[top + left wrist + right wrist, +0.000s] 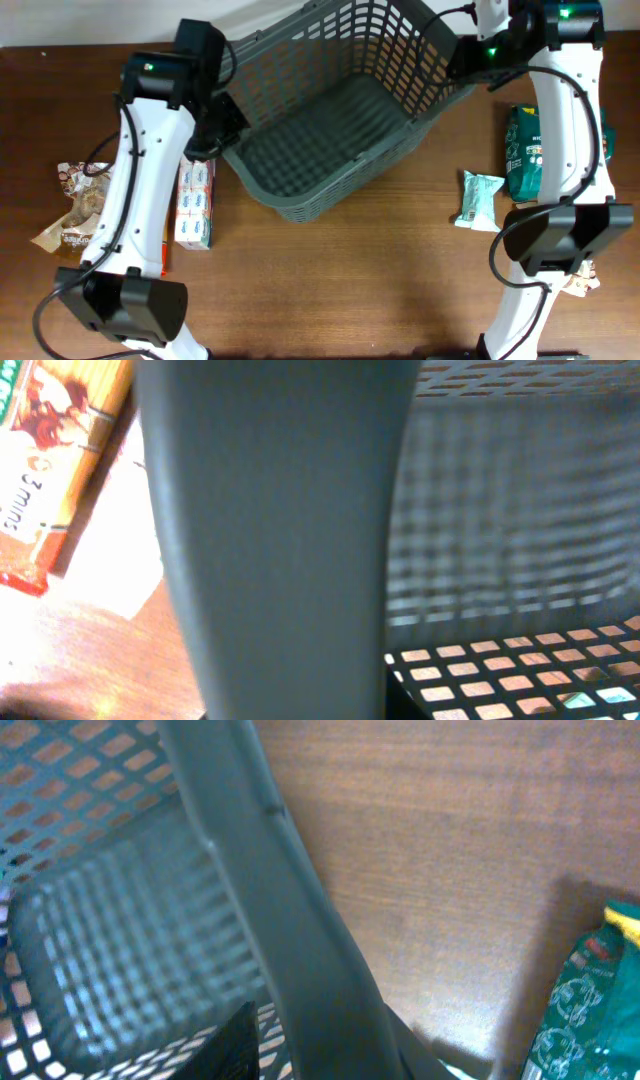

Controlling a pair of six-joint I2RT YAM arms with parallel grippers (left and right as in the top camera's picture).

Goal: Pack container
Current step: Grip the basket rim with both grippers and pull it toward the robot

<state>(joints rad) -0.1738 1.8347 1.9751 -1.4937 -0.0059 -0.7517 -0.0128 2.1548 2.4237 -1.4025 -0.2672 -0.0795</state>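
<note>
The container (300,200) is a large dark-grey lattice basket at the back middle of the table, set at an angle and empty inside. My left gripper (213,125) is closed on its left rim, and that rim (280,540) fills the left wrist view. My right gripper (466,55) is closed on its right rim, and that rim (300,950) runs between the fingers in the right wrist view. The fingertips are mostly hidden by the rims.
A white box with red and blue print (195,205) lies by the basket's left side, with an orange box (60,460) beside it. Brown snack packets (75,205) lie at far left. A green bag (522,150) and a pale green packet (478,200) lie at right.
</note>
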